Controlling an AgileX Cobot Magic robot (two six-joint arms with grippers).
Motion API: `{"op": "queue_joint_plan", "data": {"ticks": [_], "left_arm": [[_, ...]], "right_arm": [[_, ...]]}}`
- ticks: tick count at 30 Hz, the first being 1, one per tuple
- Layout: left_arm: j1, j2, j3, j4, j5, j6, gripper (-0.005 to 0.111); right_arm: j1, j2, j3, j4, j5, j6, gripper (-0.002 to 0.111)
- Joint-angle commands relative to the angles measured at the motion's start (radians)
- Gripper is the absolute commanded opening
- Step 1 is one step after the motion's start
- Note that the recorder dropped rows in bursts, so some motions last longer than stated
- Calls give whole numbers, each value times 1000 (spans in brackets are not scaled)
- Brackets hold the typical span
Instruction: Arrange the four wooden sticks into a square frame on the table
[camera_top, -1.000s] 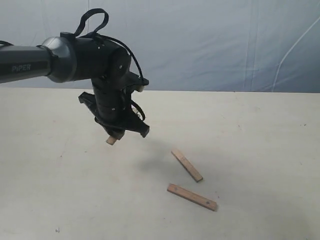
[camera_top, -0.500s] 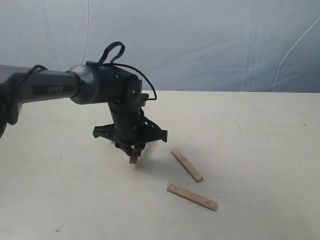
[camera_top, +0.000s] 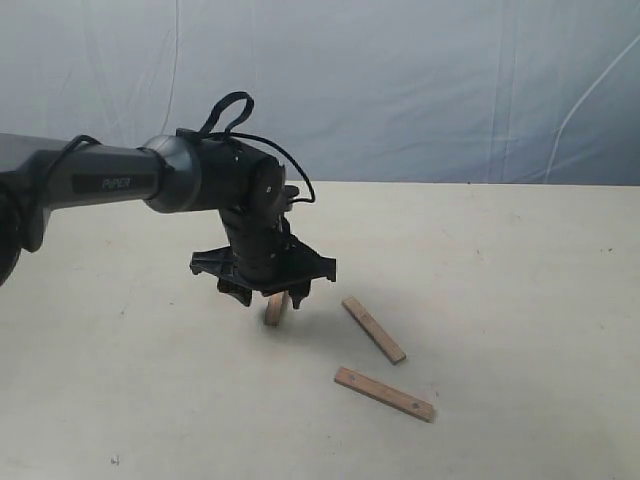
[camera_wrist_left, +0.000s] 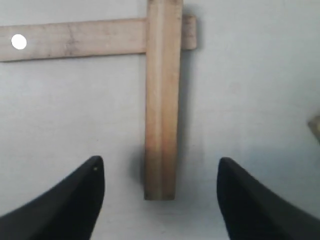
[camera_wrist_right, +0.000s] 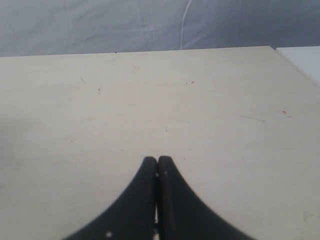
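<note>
My left gripper (camera_top: 268, 294) hangs low over the table (camera_top: 500, 270), pointing down, with its jaws wide apart. Between its fingertips, touching neither, lies a wooden stick (camera_wrist_left: 162, 100), which shows as a short stub (camera_top: 275, 309) under the gripper in the exterior view. Its far end crosses over a second stick (camera_wrist_left: 75, 39) with a hole near one end. Two more sticks lie to the right: a slanted one (camera_top: 375, 330) and one with dark holes (camera_top: 385, 393) nearer the front. My right gripper (camera_wrist_right: 158, 160) is shut on nothing above bare table and is out of the exterior view.
A blue-grey fabric backdrop (camera_top: 420, 80) rises behind the table's far edge. The corner of another light-brown piece (camera_wrist_left: 315, 127) peeks in at the edge of the left wrist view. The table's far right corner (camera_wrist_right: 272, 48) shows in the right wrist view.
The left gripper came down and to the right with a stick in it, then opened. The stick now sits free between the fingers. The two sticks on the right have not moved.
</note>
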Motion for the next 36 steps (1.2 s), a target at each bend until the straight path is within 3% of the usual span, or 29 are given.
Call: {"op": "queue_joint_plan", "data": {"ticks": [1,5,7,10,20,24,29,36], "left_arm": [[30,-55,-5,7,29,37,49],[81,-135,-5,-6,138,180,1],[121,-178,15,-42,187,259,0],[191,-265,101,-137,152,357,0],[365,-756,624,-328,-367,474,0],[361,-996,846,-344,-534,472,0],[325,-1331,1145,-467,-794,472,0],[323,-1788,1451,-470,-904,471,0]], "right_arm": [[3,-2,-1,1,-4,-5,-1],[3,-2,-1,1,-4,-5,-1],[3,-2,-1,1,-7,-5,-1],[3,-2,-1,1,-7,-5,-1],[3,-2,-1,1,-7,-5,-1],[3,-2,-1,1,-7,-5,-1],[3,-2,-1,1,-7,-5,-1],[3,-2,-1,-9,-28,-5,-1]]}}
